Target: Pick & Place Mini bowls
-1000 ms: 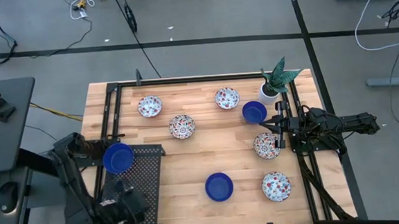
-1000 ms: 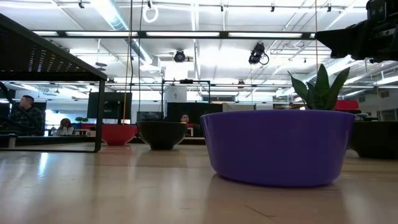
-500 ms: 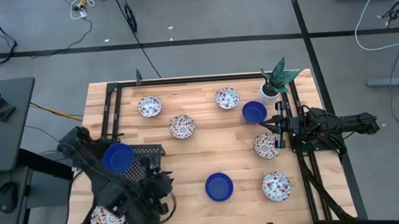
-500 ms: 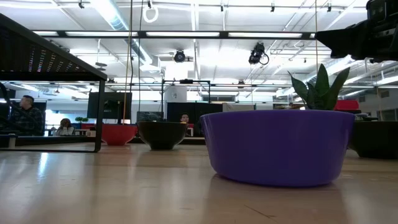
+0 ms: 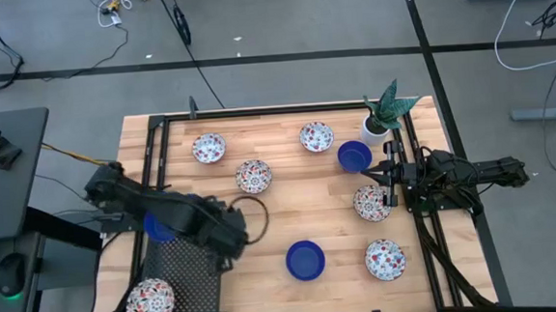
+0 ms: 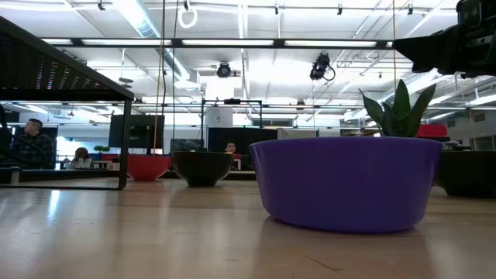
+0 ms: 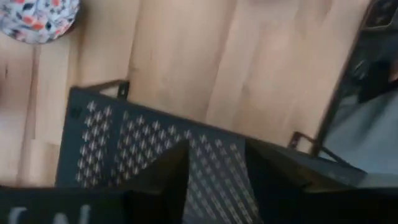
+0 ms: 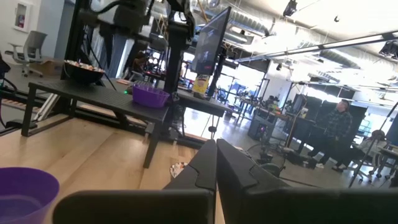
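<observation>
Two mini bowls sit on the black perforated rack [image 5: 194, 277] at the near left: a floral one [image 5: 150, 301] and a blue one [image 5: 155, 227], half hidden under my left arm. On the wood stand floral bowls [image 5: 209, 148], [image 5: 253, 176], [image 5: 315, 135], [image 5: 371, 203], [image 5: 385, 259] and blue bowls [image 5: 353, 155], [image 5: 305, 260]. My left gripper [image 5: 232, 231] hangs open and empty over the rack's right edge [image 7: 155, 149]. My right gripper [image 5: 388, 183] waits shut at the right, beside a floral bowl.
A white pot with a green plant [image 5: 380, 116] stands at the far right corner. Black frame rails run along the table's left [image 5: 153, 164] and right [image 5: 422, 225] sides. In the low view a blue bowl [image 6: 345, 182] fills the foreground. People sit in the room behind.
My left arm has swung up from the rack's near end toward the table's middle and far side. The floral bowl it covered now lies in the open on the rack's near left corner. The arm now crosses over the blue bowl on the rack.
</observation>
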